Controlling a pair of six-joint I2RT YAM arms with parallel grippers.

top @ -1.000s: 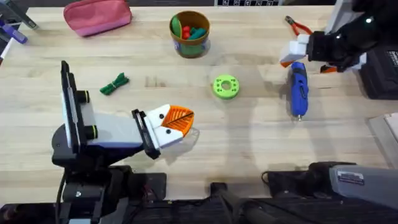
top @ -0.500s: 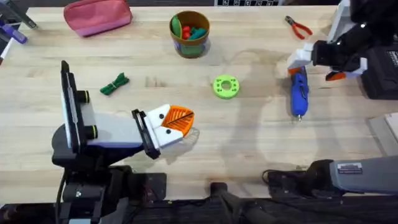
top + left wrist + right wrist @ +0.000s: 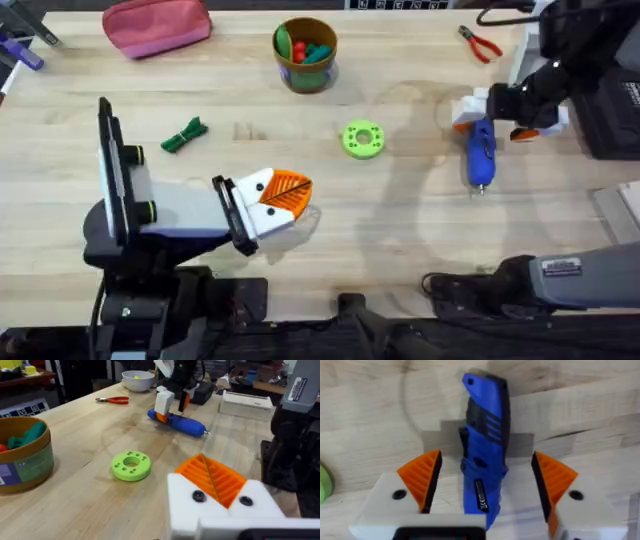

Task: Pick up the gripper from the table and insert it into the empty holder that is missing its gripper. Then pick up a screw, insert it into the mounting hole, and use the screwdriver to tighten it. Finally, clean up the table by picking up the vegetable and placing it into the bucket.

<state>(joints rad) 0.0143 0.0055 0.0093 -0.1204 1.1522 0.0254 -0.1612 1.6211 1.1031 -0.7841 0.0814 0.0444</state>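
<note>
Lying flat on the pale wood table (image 3: 400, 230), the screwdriver (image 3: 480, 150) is straddled by the right gripper (image 3: 485, 485), whose orange pads (image 3: 422, 477) are spread apart either side of the blue handle, not touching it. The left gripper (image 3: 285, 195) is seen near the front edge, pads pressed together. Green disc (image 3: 362, 139) lies between them; vegetable (image 3: 184, 135), bucket (image 3: 305, 52) and red pliers (image 3: 478, 42) sit farther back.

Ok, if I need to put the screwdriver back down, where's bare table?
Bare wood lies between the green disc and the screwdriver, and more on the near side of the screwdriver's tip. Also free: between the vegetable and the disc. Crowded: around the left gripper and by the right gripper, open astride the handle, with the pliers just beyond.
</note>
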